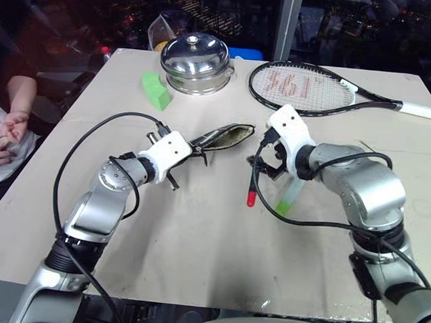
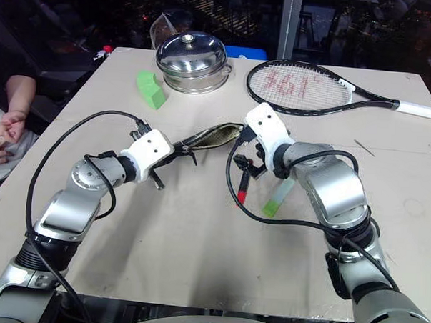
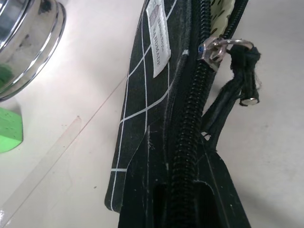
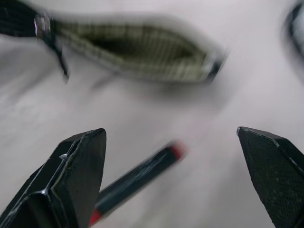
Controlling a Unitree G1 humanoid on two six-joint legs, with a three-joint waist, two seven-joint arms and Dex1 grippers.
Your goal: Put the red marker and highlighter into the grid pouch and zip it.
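The grid pouch (image 1: 227,135) lies mid-table, unzipped, with its olive-lined mouth (image 4: 142,50) gaping toward my right gripper. My left gripper (image 1: 194,152) is shut on the pouch's near end, by the zipper track; the zipper pull (image 3: 223,46) and its black cord (image 3: 237,80) hang beside it. My right gripper (image 4: 171,142) stands wide open just right of the pouch. The red marker (image 1: 252,183) is right under its fingers, ungripped, red tip (image 1: 250,200) pointing toward me. The light-green highlighter (image 1: 289,197) lies on the table under my right wrist.
At the back of the beige table (image 1: 197,246) stand a steel lidded pot (image 1: 196,60), a green wedge block (image 1: 156,89) and a tennis racket (image 1: 304,87). A person's hands (image 1: 5,134) rest beyond the table's left edge.
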